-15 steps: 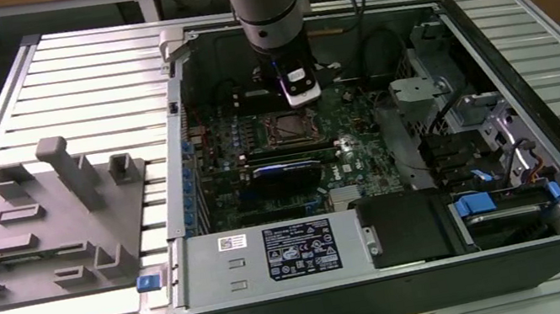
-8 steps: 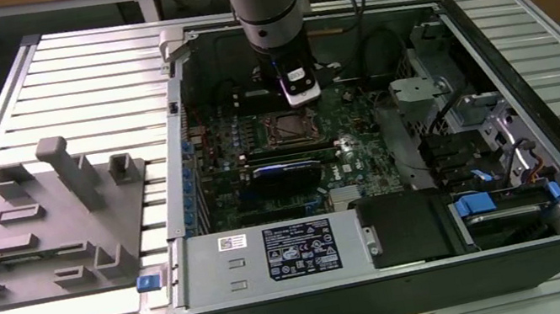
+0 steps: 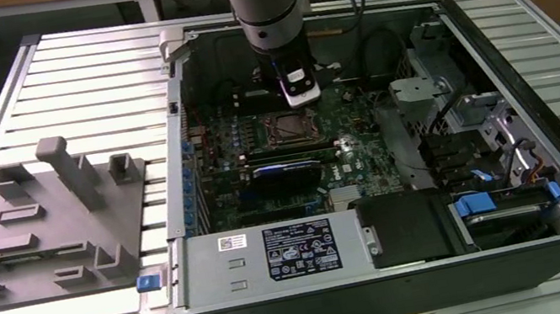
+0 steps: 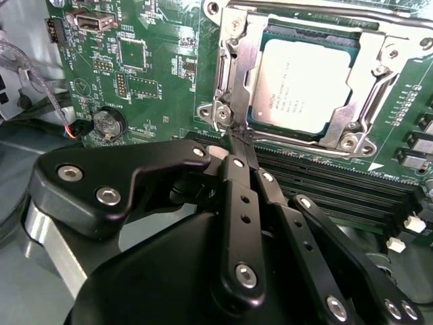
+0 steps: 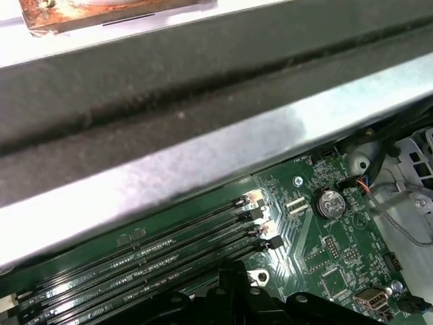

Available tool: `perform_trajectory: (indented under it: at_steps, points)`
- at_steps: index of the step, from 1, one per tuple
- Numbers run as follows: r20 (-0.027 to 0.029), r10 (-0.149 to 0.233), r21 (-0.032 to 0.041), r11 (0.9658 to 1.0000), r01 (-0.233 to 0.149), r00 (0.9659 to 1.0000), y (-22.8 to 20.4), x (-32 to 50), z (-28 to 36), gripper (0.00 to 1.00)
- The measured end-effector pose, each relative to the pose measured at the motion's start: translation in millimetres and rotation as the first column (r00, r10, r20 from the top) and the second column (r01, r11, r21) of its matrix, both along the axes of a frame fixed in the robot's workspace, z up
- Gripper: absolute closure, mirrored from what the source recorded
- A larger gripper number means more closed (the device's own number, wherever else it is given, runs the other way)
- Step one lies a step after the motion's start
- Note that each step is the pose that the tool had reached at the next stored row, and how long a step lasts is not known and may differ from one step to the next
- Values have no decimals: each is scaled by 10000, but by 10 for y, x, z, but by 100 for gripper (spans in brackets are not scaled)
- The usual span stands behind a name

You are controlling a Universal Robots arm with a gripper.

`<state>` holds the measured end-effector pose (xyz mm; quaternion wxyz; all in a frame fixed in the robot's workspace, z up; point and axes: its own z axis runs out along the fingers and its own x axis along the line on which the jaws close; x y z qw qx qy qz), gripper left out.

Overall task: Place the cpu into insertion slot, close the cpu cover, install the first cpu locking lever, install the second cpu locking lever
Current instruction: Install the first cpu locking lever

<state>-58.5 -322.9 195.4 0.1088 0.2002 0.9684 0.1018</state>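
Note:
The cpu [image 4: 304,84], a silver-grey square chip, lies in the insertion slot [image 4: 352,139] on the green board. The cpu cover [image 4: 233,64], a silvery frame, lies flat over the chip's edges. My gripper [image 4: 237,139] has its black fingers [image 4: 233,179] drawn together, with the tips at the socket's corner beside a small metal hook [image 4: 220,115]. I cannot tell whether anything thin sits between the tips. In the exterior view the gripper [image 3: 300,96] hangs inside the open computer case just behind the insertion slot [image 3: 292,127].
Long black memory slots [image 4: 338,183] run beside the socket, under the fingers. A coin battery [image 4: 108,124] and a cable [image 4: 40,95] lie nearby. The case wall [image 5: 203,156] is close. A grey fixture block [image 3: 52,221] stands on the slatted table at the exterior view's left.

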Motion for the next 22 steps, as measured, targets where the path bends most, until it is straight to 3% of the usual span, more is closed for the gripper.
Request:
perform_trajectory:
  at_steps: [9,13,22]
  points:
    - [2,0,0,10000,0,10000,0,-1,-18,90]
    - [4,0,69,10000,0,10000,4,-7,-22,90]
    - [11,1,85,10000,-1,10000,4,-16,-36,90]
